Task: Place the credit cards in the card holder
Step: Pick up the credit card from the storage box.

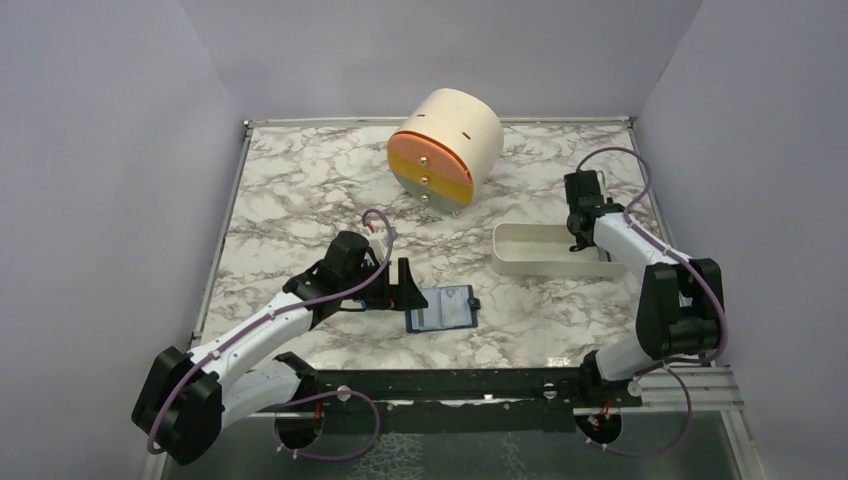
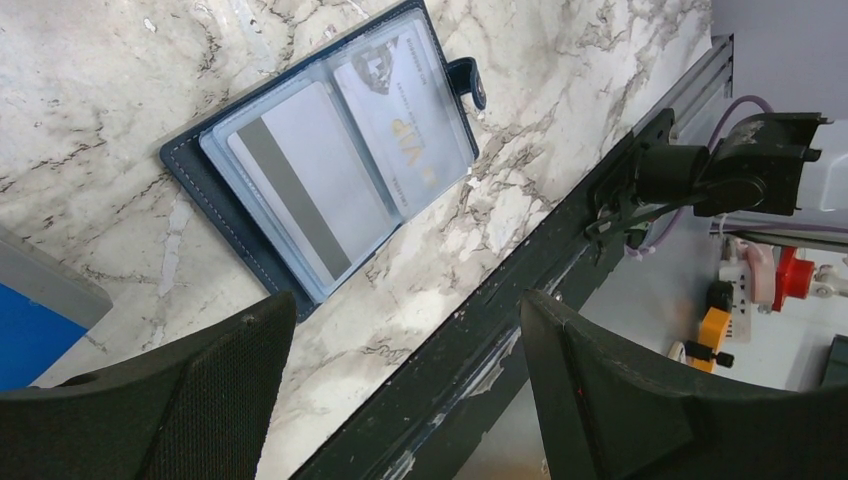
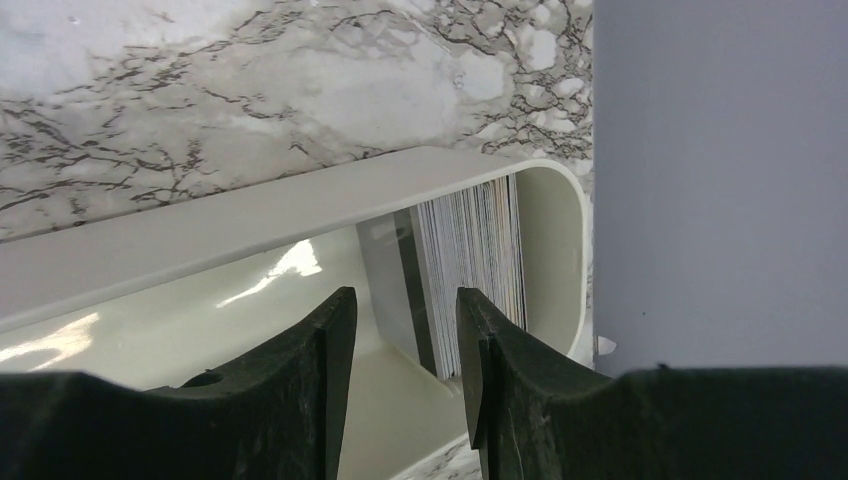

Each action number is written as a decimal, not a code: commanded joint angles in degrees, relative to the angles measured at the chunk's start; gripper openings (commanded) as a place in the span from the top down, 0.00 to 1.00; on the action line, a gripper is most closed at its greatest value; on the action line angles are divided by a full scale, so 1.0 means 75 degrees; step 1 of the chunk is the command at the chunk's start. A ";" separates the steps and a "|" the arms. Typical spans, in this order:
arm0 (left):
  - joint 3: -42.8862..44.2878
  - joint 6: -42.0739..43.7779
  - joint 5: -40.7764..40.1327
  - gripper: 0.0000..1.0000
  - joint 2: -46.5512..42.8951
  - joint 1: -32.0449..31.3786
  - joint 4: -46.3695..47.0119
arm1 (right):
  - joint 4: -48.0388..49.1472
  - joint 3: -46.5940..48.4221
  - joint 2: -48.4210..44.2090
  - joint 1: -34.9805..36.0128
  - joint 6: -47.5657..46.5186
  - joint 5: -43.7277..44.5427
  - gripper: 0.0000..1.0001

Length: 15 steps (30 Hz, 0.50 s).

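Note:
The card holder (image 1: 441, 308) lies open near the table's front edge. In the left wrist view (image 2: 215, 165) it holds two credit cards in its clear slots: one with a grey stripe (image 2: 300, 190) and one with gold lettering (image 2: 405, 120). My left gripper (image 2: 400, 385) is open and empty, just left of the wallet (image 1: 408, 285). My right gripper (image 3: 403, 295) hangs over the right end of the white tray (image 1: 520, 262). It is open with a narrow gap, and its fingers straddle the front of a stack of upright cards (image 3: 470, 250) without clamping them.
A cream cylinder with an orange and yellow front (image 1: 445, 145) lies at the back middle. A bright blue block (image 2: 28, 335) and a grey piece (image 2: 50, 280) sit beside my left gripper. The black front rail (image 1: 450, 385) runs just below the wallet. Purple walls enclose the table.

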 commanded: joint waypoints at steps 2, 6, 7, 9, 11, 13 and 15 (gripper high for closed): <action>0.0186 0.0233 0.0326 0.15 -0.0044 -0.0046 -0.0009 | 0.0190 0.0163 0.0334 -0.0327 -0.0225 0.0069 0.58; 0.0102 0.0187 0.0440 0.15 0.0084 -0.0046 0.0192 | 0.0289 0.0325 0.0583 -0.0404 -0.0465 -0.0247 0.58; 0.0073 0.0156 0.0523 0.15 0.0130 -0.0046 0.0273 | 0.0262 0.0317 0.0644 -0.0404 -0.0461 -0.0284 0.58; 0.0038 0.0121 0.0625 0.15 0.0191 -0.0045 0.0346 | 0.0306 0.0225 0.0719 -0.0404 -0.0472 -0.0235 0.58; 0.0023 0.0107 0.0677 0.15 0.0189 -0.0046 0.0348 | 0.0385 0.0153 0.0716 -0.0405 -0.0491 0.0040 0.58; 0.0027 0.0108 0.0657 0.15 0.0122 -0.0046 0.0362 | 0.0437 0.0122 0.0650 -0.0414 -0.0525 0.0309 0.59; 0.0032 0.0108 0.0633 0.15 0.0069 -0.0046 0.0350 | 0.0507 0.0100 0.0513 -0.0415 -0.0599 0.0515 0.61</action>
